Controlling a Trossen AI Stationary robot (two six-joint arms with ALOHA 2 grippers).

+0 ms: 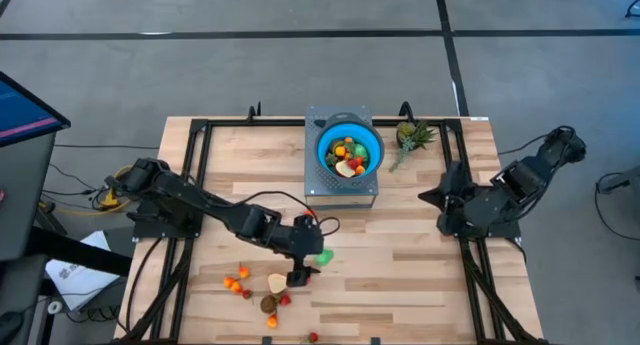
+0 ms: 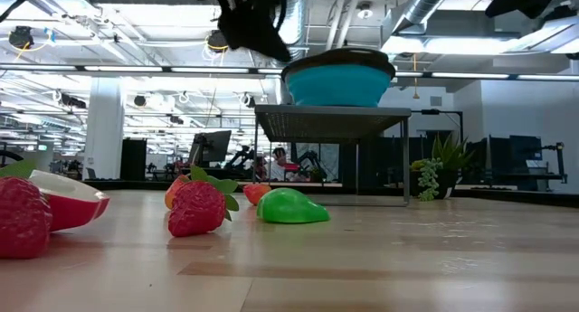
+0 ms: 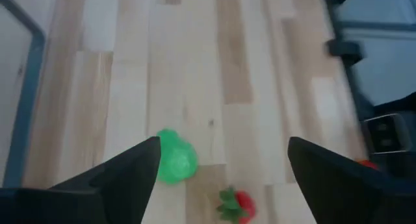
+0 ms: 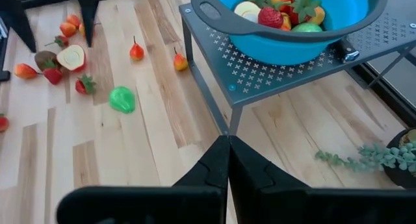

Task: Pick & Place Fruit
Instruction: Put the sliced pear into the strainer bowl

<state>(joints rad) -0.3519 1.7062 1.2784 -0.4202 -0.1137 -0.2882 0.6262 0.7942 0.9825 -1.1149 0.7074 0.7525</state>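
On the wooden table [image 1: 400,265], scattered fruit [image 1: 262,290] lies near a metal stand [image 1: 318,190].

A grey floor [image 1: 250,70] crossed by dark lines surrounded the wooden table [image 1: 400,255]. Beyond it, white pillars [image 2: 104,127] stood beneath exposed ceiling ducts [image 2: 434,9] and strip lights [image 2: 136,70], with distant monitors [image 2: 210,147].

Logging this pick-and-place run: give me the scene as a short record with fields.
left claw: open, above the table, empty
nearest fruit: green fruit on the wood, strawberry beside it
right claw: shut, parked at the table's right side
blue bowl: on the grey metal stand, already holding mixed fruit
loose fruit: cluster at the table's front left
plant: right of the stand
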